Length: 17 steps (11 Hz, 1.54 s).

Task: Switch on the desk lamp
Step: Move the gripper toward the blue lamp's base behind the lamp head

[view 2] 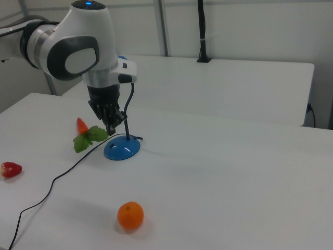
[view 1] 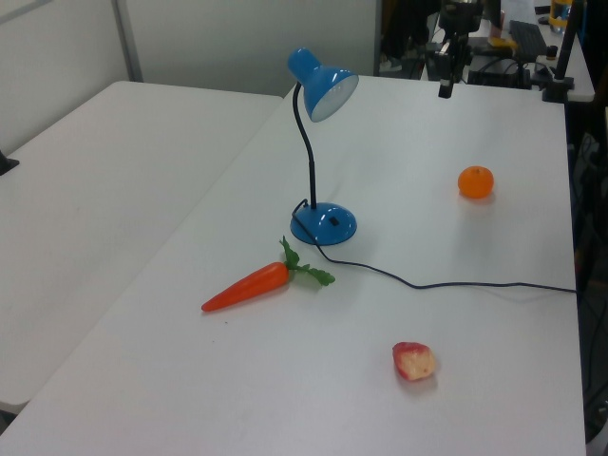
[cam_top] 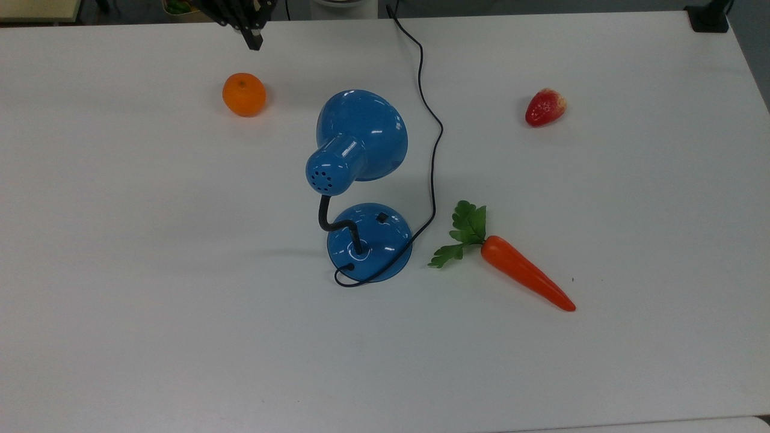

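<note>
White bench [cam_top: 120,337] is being occupied, near its middle, by the blue desk lamp [cam_top: 361,138], with its switch [cam_top: 381,217] left untouched. A carrot [cam_top: 523,273] is being displayed just beside its base, an orange [cam_top: 243,94] and strawberry [cam_top: 545,107] farther off. The pincer [cam_top: 252,41], seemingly clenched and empty, is being held above the bench's far edge near the orange.

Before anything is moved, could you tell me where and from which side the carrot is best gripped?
Probably the thick orange body of the carrot, just behind the leaves, from straight above. It lies flat on the table with bare space on both sides, so the fingers could close across it; the tip tapers thin and might slip.
</note>
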Tool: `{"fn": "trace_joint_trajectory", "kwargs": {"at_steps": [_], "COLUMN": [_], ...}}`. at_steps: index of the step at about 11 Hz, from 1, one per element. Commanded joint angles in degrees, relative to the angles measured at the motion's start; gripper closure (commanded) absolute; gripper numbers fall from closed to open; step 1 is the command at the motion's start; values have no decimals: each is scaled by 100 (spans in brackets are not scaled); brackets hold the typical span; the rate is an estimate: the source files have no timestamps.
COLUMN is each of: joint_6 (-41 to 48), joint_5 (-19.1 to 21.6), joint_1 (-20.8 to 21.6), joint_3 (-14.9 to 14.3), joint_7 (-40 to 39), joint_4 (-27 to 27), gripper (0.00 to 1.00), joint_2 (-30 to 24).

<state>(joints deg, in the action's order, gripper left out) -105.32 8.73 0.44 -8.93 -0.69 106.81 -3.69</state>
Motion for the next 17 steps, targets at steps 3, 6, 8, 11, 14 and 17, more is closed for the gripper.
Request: {"fn": "trace_joint_trajectory", "kwargs": {"at_steps": [3, 6, 8, 11, 14, 17], "joint_6": [-1261, -2244, -2948, -3397, -4353, -4839], "joint_5": [137, 137, 137, 137, 129, 129], "joint_1": [202, 202, 210, 280, 474, 606], "joint_3": [137, 426, 559, 612, 612, 612], "joint_7": [77, 340, 481, 613, 771, 956], "joint_4": [840, 1385, 1684, 1738, 1712, 1703], "gripper": [100, 100, 100, 100, 100, 100], "joint_2": [-106, -141, -115, 147, 675, 974]}}
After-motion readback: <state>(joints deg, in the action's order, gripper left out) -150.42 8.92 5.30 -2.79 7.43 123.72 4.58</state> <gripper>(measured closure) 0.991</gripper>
